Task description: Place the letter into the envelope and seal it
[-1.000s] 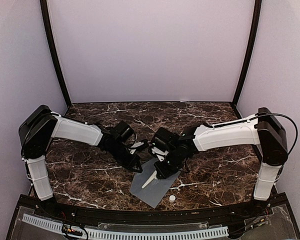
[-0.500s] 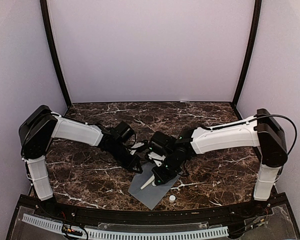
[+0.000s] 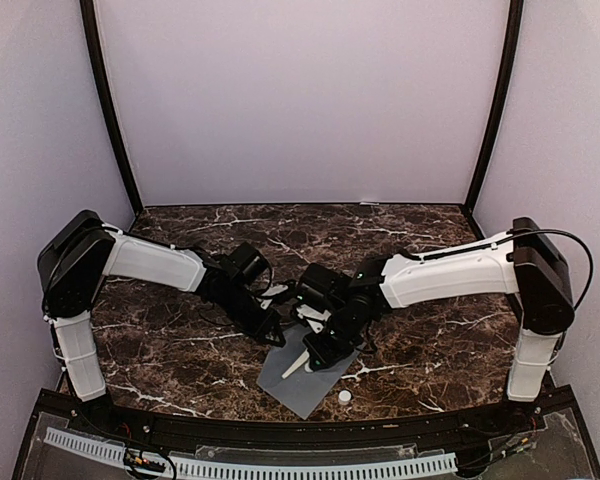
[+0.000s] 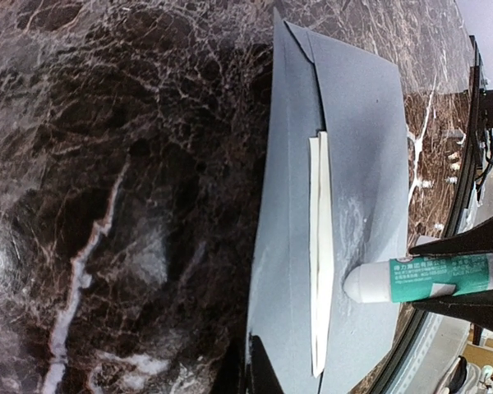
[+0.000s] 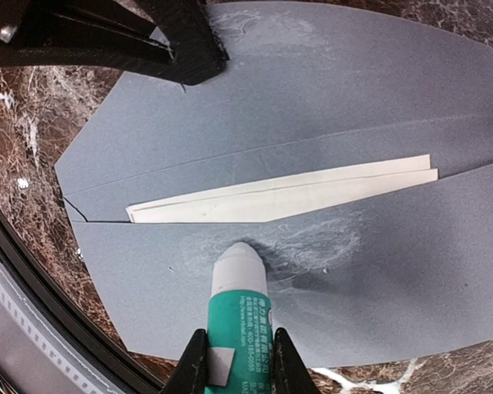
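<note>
Right end effector (image 5: 238,361) shifted left, gripping glue stick (image 5: 240,308) on envelope (image 5: 394,246), left end effector (image 5: 193,64) closed

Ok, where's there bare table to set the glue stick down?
Bare marble table runs along the back wall, lies near-left between the left arm and the envelope, and near-right past the white cap. The centre is crowded: the left tool and the right tool, holding the glue stick, meet over the envelope.
</note>
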`<act>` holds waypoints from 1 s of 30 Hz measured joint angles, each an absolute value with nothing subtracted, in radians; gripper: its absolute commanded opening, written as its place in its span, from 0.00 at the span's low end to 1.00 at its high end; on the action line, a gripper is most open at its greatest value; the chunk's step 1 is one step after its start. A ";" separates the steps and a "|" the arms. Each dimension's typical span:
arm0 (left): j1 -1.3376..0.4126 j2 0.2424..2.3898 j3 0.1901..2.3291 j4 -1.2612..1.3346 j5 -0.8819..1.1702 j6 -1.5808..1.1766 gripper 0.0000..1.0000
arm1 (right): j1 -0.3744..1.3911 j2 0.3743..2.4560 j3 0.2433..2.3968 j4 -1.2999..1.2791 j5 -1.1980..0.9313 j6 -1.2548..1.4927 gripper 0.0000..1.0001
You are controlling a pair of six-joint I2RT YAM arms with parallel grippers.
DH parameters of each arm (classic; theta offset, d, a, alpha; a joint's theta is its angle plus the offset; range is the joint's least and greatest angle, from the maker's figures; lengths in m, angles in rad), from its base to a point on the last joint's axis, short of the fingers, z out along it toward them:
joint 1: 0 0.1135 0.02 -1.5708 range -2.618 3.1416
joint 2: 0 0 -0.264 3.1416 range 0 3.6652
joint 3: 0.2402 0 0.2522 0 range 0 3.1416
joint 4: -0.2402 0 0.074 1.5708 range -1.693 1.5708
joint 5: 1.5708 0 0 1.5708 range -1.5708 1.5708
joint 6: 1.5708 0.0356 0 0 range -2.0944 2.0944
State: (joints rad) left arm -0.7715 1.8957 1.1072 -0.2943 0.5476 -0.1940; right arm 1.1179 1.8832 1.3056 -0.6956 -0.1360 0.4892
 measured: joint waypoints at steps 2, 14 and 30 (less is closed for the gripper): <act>-0.772 1.896 1.107 -0.294 0.553 -0.194 0.00 | 1.112 1.883 1.306 -0.696 -0.134 0.489 0.00; -0.768 1.896 1.107 -0.281 0.566 -0.194 0.00 | 1.045 1.883 1.305 -0.692 -0.126 0.472 0.00; -0.768 1.896 1.107 -0.277 0.572 -0.194 0.00 | 0.991 1.887 1.306 -0.665 -0.077 0.436 0.00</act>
